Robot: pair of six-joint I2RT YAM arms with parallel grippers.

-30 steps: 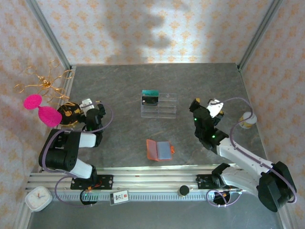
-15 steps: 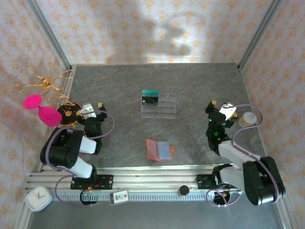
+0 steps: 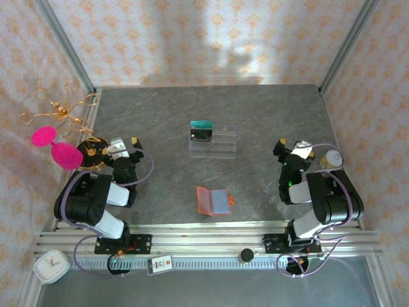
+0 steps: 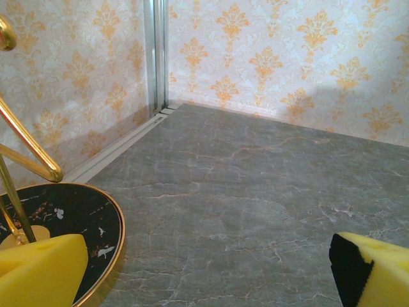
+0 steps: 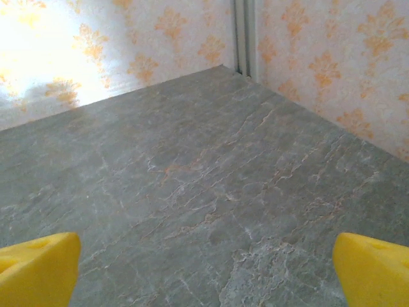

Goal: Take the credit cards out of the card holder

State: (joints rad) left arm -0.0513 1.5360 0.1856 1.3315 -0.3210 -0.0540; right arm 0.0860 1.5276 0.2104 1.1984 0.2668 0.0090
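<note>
Two credit cards (image 3: 202, 123) (image 3: 200, 133), one card holder (image 3: 213, 201), one clear rack (image 3: 217, 144).

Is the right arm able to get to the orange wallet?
Probably yes. Nothing stands between the wallet and the right gripper, whose jaws are open and empty.

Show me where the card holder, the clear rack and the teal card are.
card holder (image 3: 213, 201), top external view, middle, at the fold.
clear rack (image 3: 218, 146), top external view, its transparent middle slots.
teal card (image 3: 202, 124), top external view, centre of its green face.
</note>
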